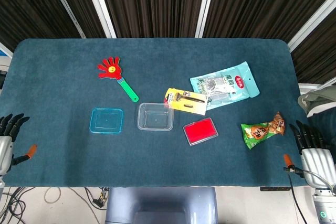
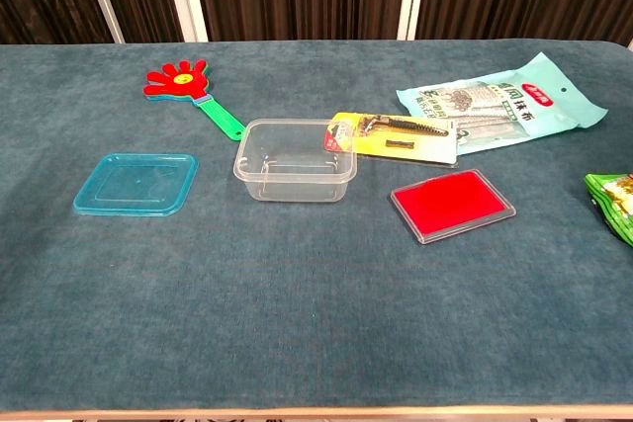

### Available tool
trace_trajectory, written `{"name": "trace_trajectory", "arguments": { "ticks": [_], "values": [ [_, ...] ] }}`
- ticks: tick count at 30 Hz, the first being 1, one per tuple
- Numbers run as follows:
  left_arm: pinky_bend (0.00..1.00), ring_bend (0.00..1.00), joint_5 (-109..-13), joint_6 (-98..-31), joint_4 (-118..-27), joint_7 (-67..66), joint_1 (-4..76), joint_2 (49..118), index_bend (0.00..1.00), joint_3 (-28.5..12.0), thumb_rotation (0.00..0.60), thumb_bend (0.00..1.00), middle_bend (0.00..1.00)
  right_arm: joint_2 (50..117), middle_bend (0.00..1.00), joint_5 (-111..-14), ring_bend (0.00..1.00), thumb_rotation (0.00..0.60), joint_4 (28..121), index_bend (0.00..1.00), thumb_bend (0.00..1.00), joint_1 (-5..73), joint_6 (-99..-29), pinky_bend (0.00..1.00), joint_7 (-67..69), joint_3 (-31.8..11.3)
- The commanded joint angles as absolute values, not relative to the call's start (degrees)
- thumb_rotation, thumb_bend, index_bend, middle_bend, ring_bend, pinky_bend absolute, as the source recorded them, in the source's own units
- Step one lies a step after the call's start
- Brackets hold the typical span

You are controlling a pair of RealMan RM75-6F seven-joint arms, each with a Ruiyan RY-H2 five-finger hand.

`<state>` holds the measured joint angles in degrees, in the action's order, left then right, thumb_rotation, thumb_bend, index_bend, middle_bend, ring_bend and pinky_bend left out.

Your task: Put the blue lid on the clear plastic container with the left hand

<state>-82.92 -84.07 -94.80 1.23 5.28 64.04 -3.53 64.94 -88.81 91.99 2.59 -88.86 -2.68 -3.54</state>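
Teal cleaning-cloth pouch: printed lettering across front plus red oval brand badge near top corner, characters too small and blurred to read in either view. Yellow blister card: small print along edge, illegible. Green snack packet: printed graphics, no wording resolvable. Red hand clapper: yellow smiley face on palm, no text. No readable words, brands or numbers anywhere else on table.
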Motion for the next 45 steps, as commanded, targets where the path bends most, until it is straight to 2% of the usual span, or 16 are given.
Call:
{"name": "trace_trajectory", "arguments": {
  "ticks": [1, 14, 25, 35, 45],
  "values": [
    [0.02, 0.00, -82.79, -83.96, -94.73, 1.78, 5.31, 63.86, 0.15, -3.62, 0.600, 0.27, 0.09, 64.97, 0.00, -88.67, 0.00, 0.600, 91.98, 0.01, 0.39, 2.52, -88.93, 0.00, -2.69, -3.59],
    [0.02, 0.00, -81.65, -83.89, -94.65, 2.72, 5.32, 63.56, 0.14, -4.33, 0.600, 0.27, 0.09, 64.66, 0.00, -88.68, 0.00, 0.600, 92.12, 0.01, 0.39, 2.46, -89.22, 0.00, -2.25, -3.80],
    [0.02, 0.00, -80.21, -82.78, -94.23, 1.35, 5.74, 64.04, 0.11, -4.63, 0.600, 0.20, 0.09, 64.43, 0.00, -88.52, 0.00, 0.600, 92.35, 0.01, 0.39, 2.31, -89.25, 0.00, -2.10, -3.78],
    [0.02, 0.00, -77.77, -74.27, -93.30, 2.07, 10.48, 61.25, 0.09, -6.10, 0.600, 0.15, 0.08, 64.09, 0.00, -88.00, 0.00, 0.600, 92.75, 0.01, 0.39, 1.96, -89.41, 0.00, -1.00, -3.87],
    [0.02, 0.00, -71.19, -55.61, -95.57, -5.32, 22.41, 58.01, 0.06, -8.61, 0.600, 0.12, 0.07, 63.99, 0.00, -87.10, 0.00, 0.600, 93.13, 0.01, 0.39, 1.95, -88.74, 0.00, -0.54, -3.98]
  ]
}}
